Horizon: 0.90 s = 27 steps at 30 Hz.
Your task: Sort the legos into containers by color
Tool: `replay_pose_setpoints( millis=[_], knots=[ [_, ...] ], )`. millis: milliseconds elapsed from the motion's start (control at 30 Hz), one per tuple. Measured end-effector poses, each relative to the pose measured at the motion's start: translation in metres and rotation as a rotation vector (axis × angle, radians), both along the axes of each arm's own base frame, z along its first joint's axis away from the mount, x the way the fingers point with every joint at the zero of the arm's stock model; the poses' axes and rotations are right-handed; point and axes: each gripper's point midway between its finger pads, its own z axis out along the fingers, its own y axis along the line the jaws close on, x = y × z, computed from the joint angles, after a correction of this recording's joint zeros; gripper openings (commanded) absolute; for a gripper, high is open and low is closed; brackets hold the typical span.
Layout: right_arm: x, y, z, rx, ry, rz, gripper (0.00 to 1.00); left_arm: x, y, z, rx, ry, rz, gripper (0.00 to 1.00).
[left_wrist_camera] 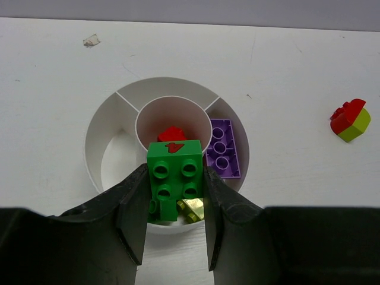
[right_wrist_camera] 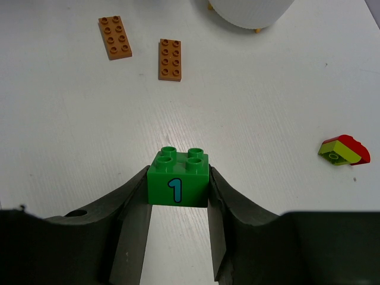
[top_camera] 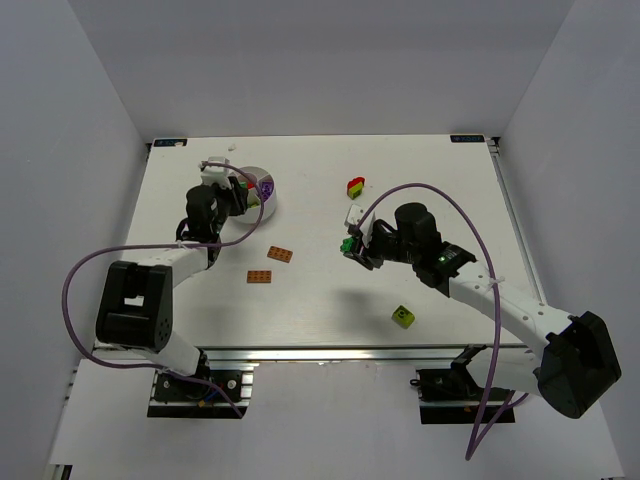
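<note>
Left gripper (left_wrist_camera: 175, 199) pinching a green studded plastic brick (left_wrist_camera: 175, 169) above the 6 o'clock side of the round white divided dish (left_wrist_camera: 95, 148). Right gripper (right_wrist_camera: 178, 196) pinching a green plastic cube marked 1 (right_wrist_camera: 178, 181) over the white table (right_wrist_camera: 267, 107). Advice: centre the brick over one compartment, clear of the dividers, before spreading the jaws.

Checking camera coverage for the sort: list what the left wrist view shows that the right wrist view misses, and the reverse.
Left wrist only: the inside of the dish, holding a purple brick and a red piece, and the left gripper shut on a green brick. Right wrist only: two orange plates and the right gripper shut on a numbered green brick. Both: the dish from outside and the red-and-lime piece.
</note>
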Motion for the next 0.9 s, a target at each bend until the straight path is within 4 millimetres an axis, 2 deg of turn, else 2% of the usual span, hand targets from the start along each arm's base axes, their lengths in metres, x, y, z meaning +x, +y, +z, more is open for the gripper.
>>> replay_pose_setpoints(
  millis=[233, 500, 800, 900],
  knots=[
    [0.000, 0.000, 0.000, 0.000, 0.000, 0.000, 0.00, 0.004, 0.000, -0.019, -0.015, 0.038, -0.003, 0.00],
    [0.000, 0.000, 0.000, 0.000, 0.000, 0.000, 0.00, 0.005, 0.000, -0.025, -0.037, 0.053, -0.001, 0.14],
    [0.000, 0.000, 0.000, 0.001, 0.000, 0.001, 0.00, 0.005, 0.002, -0.024, -0.046, 0.051, 0.005, 0.50],
    [-0.001, 0.001, 0.000, 0.002, 0.002, 0.005, 0.00, 0.005, 0.002, -0.024, -0.047, 0.052, 0.006, 0.58]
  ],
)
